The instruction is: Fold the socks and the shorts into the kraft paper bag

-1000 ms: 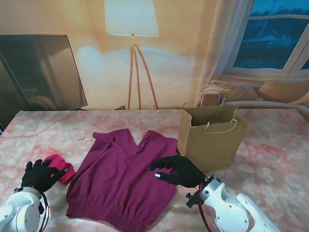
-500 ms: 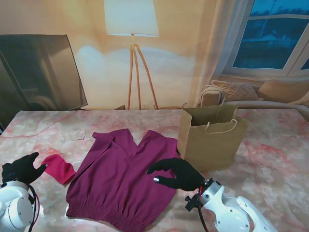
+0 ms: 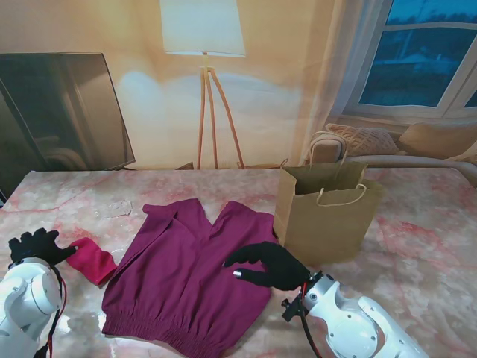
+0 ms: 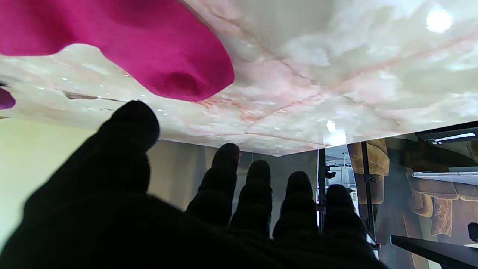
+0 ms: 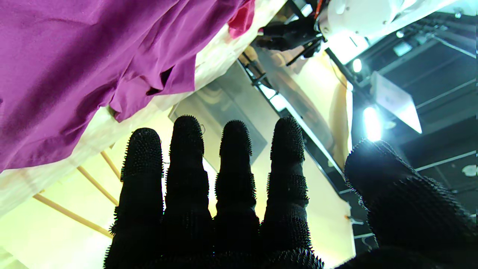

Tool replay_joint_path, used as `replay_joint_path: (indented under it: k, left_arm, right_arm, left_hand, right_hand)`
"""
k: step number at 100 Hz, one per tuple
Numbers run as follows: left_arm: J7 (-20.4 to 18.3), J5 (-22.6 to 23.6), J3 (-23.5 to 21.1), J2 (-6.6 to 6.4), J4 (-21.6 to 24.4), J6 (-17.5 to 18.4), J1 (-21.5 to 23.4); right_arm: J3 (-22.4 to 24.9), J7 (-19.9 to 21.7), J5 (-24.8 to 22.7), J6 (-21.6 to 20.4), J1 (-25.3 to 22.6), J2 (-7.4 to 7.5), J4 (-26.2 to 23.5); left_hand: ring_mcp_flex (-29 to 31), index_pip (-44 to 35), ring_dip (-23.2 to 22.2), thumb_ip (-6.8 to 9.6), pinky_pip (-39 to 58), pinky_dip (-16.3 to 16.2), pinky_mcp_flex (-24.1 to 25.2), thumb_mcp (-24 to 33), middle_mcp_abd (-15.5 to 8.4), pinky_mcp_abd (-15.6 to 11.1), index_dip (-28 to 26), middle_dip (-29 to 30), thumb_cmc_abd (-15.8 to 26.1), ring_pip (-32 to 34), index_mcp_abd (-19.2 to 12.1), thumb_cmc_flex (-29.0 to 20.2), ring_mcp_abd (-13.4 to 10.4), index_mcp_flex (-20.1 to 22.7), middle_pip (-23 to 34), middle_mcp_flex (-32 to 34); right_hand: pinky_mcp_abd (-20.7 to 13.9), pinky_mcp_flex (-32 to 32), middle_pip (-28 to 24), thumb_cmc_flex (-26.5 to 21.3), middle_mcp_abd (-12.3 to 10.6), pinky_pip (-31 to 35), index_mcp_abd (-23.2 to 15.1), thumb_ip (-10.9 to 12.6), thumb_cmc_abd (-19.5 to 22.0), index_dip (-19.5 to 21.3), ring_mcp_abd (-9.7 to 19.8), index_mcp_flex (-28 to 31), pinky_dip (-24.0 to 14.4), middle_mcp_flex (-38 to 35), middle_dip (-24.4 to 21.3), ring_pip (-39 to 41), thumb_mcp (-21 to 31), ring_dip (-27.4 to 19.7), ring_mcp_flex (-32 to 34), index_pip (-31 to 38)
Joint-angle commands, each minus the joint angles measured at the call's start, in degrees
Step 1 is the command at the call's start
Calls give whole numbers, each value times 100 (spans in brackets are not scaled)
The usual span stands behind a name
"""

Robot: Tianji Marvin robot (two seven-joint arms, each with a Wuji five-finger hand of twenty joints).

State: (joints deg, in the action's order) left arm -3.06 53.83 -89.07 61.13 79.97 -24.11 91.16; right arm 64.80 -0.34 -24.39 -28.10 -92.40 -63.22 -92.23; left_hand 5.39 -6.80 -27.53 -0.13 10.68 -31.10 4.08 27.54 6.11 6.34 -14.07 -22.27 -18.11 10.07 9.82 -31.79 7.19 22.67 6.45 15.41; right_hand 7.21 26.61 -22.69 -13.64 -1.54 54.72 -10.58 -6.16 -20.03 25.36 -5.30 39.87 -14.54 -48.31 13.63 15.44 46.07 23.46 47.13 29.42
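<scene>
The purple shorts (image 3: pixel 186 272) lie spread flat on the marble table (image 3: pixel 417 253), waistband nearest to me. A pink sock (image 3: pixel 91 259) lies folded just left of them; the left wrist view shows its rounded end (image 4: pixel 164 63). The kraft paper bag (image 3: pixel 326 216) stands upright and open to the right of the shorts. My left hand (image 3: pixel 36 245), in a black glove, hovers open at the sock's left end, not holding it. My right hand (image 3: pixel 270 265) floats part open over the shorts' right leg, fingers loosely curled; the shorts (image 5: pixel 74 67) fill its wrist view.
A small clear scrap of plastic (image 3: pixel 113 208) lies on the table beyond the sock. Behind the table stand a floor lamp (image 3: pixel 205 89) and a dark screen (image 3: pixel 59 112); a sofa (image 3: pixel 387 145) sits behind the bag.
My left hand has moved off from over the sock and pulled back to the left; the sock now lies flat. My right hand has drifted slightly left over the shorts.
</scene>
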Motion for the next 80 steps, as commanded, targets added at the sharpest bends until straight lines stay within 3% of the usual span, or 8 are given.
replay_joint_path:
  k: [1, 21, 35, 52, 56, 60, 65, 80]
  left_arm:
    - [0, -5, 51, -3, -64, -52, -119]
    - [198, -133, 295, -4, -673, -49, -492]
    - [350, -202, 454, -2, -1042, -42, -686]
    - [672, -268, 547, 28, -1312, 77, -779]
    - [847, -293, 548, 50, -1380, 144, -795]
    - [985, -314, 541, 70, -1418, 187, -801]
    - [1173, -350, 518, 100, -1450, 221, -800]
    - [1500, -602, 331, 209, -1314, 254, -708]
  right_arm:
    - [-19, -20, -3, 19, -11, -21, 14]
    - [-84, 16, 67, 57, 74, -25, 84]
    - [-148, 36, 119, 110, 148, -32, 155]
    - [-189, 54, 148, 174, 205, -36, 200]
    - [-193, 50, 153, 186, 209, -38, 201]
    - [-193, 48, 153, 194, 209, -39, 197]
    - [-193, 47, 147, 198, 206, -38, 192]
    - [-183, 66, 136, 192, 189, -31, 185]
  left_hand:
    - [-186, -77, -74, -254, -117, -202, 63, 53, 197, -44, -94, -22, -208, -120, 131, 220, -5, -10, -131, -169]
    - [-36, -186, -140, -285, 7, -437, 48, 412, 225, -21, -231, -45, -408, -27, 185, 245, 29, 33, -64, -16]
    - [93, -1078, -190, -387, 256, -453, 9, 1167, 238, 27, -968, -117, -733, 154, -64, 205, 67, 397, 89, 283]
    - [311, -3224, -227, -505, 764, -316, -26, 1786, 129, 91, -2437, -187, -1052, 472, -830, -27, 72, 881, 331, 742]
    - [439, -3784, -212, -873, 1026, -305, -33, 1478, 38, 121, -2675, -202, -1325, 573, -1229, -495, 50, 1092, 425, 976]
    - [591, -4359, -206, -887, 1273, -227, -41, 1022, -75, 136, -2570, -201, -1349, 676, -1642, -962, 11, 1257, 518, 1225]
    - [886, -4673, -226, -900, 1547, -215, -61, 987, -177, 154, -2470, -200, -1226, 822, -1935, -1147, -38, 1422, 643, 1630]
    - [1681, -4782, -248, -892, 1959, -56, -87, 925, -314, 177, -2496, -170, -924, 1118, -2269, -1335, -103, 1328, 928, 2816]
  right_hand:
    - [32, 14, -34, 24, -13, 209, -74, 217, 159, 69, -32, 117, -207, 11, 58, 113, -91, 120, 63, 74]
    - [44, 18, -41, 29, -16, 216, -83, 217, 157, 75, -40, 129, -216, 1, 61, 117, -89, 121, 72, 84]
    - [46, 18, -44, 25, -14, 220, -91, 218, 155, 75, -37, 123, -222, -1, 62, 118, -88, 121, 70, 82]
    - [43, 17, -44, 19, -12, 221, -76, 218, 160, 79, -46, 135, -227, 1, 62, 118, -86, 121, 65, 89]
    - [42, 17, -47, 17, -13, 222, -66, 218, 165, 78, -48, 136, -228, -4, 63, 120, -83, 121, 68, 88]
    - [45, 16, -48, 17, -16, 223, -72, 218, 165, 77, -48, 134, -230, -2, 64, 123, -82, 122, 71, 85]
    - [42, 18, -49, 18, -15, 224, -70, 217, 169, 78, -37, 140, -231, -2, 64, 125, -81, 123, 74, 89]
    - [50, 21, -56, 23, -7, 229, -85, 217, 169, 77, -45, 133, -235, -15, 66, 126, -88, 122, 78, 83]
